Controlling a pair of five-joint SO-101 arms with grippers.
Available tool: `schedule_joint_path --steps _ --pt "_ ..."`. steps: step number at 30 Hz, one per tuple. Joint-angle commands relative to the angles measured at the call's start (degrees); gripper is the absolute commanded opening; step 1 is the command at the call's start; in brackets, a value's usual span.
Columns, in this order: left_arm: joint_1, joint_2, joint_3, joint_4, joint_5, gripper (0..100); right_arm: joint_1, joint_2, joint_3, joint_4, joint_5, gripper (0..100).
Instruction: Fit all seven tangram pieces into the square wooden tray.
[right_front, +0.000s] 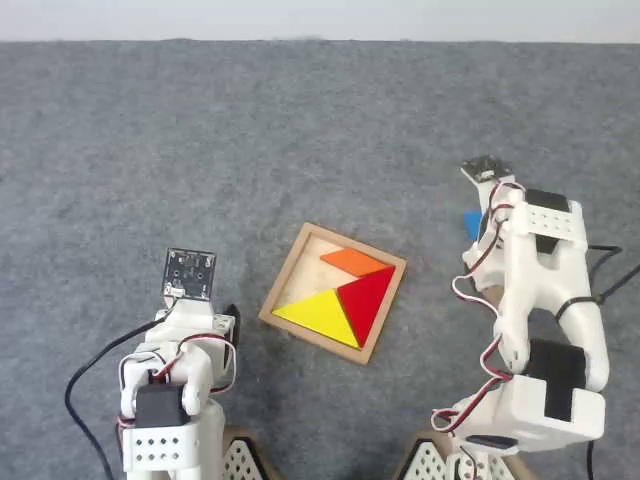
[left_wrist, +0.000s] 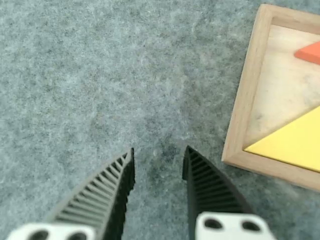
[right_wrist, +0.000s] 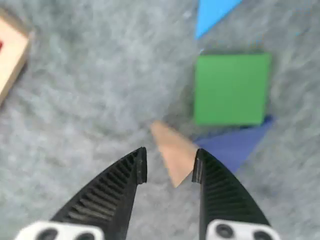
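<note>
The square wooden tray (right_front: 290, 270) lies at the table's middle, holding an orange piece (right_front: 355, 262), a red triangle (right_front: 368, 298) and a yellow triangle (right_front: 318, 315). My left gripper (left_wrist: 159, 155) is open over bare mat, just beside the tray's rim (left_wrist: 240, 125), with nothing between its fingers. My right gripper (right_wrist: 170, 160) is open low over the mat, and a tan triangle (right_wrist: 172, 150) lies between its fingertips. Beyond it lie a green square (right_wrist: 231, 89), a dark blue piece (right_wrist: 235, 142) and a light blue triangle (right_wrist: 212, 12). The right arm hides most of these in the high view, except the light blue triangle (right_front: 472, 224).
Grey felt covers the whole table. The tray's corner (right_wrist: 10, 55) shows off to one side of the right gripper. The left arm (right_front: 175, 385) stands at the front left and the right arm (right_front: 540, 300) at the front right, with cables trailing beside both.
</note>
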Motion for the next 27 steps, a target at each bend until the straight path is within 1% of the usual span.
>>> schedule_joint_path --steps 1,4,10,14,16,20,27 --pt "0.09 -1.58 -0.48 0.53 -0.35 15 0.75 -0.22 2.29 -6.29 2.99 16.9" --pt "0.09 -1.58 -0.48 0.53 -0.35 15 1.27 -0.22 3.52 -8.4 2.81 17.0" --pt "0.09 -1.58 -0.48 0.53 -0.35 15 2.68 -0.13 3.87 -7.96 2.99 17.4" --pt "0.09 -1.58 -0.48 0.53 -0.35 15 2.33 2.86 3.6 -3.56 3.08 24.5" --pt "0.09 -1.58 -0.48 0.53 -0.35 15 2.24 5.67 3.87 -3.12 3.08 26.4" --pt "0.09 -1.58 -0.48 0.53 -0.35 15 2.15 10.51 2.37 -2.59 2.81 25.0" --pt "0.09 -1.58 -0.48 0.53 -0.35 15 2.33 11.56 -3.52 -3.91 3.08 23.9"
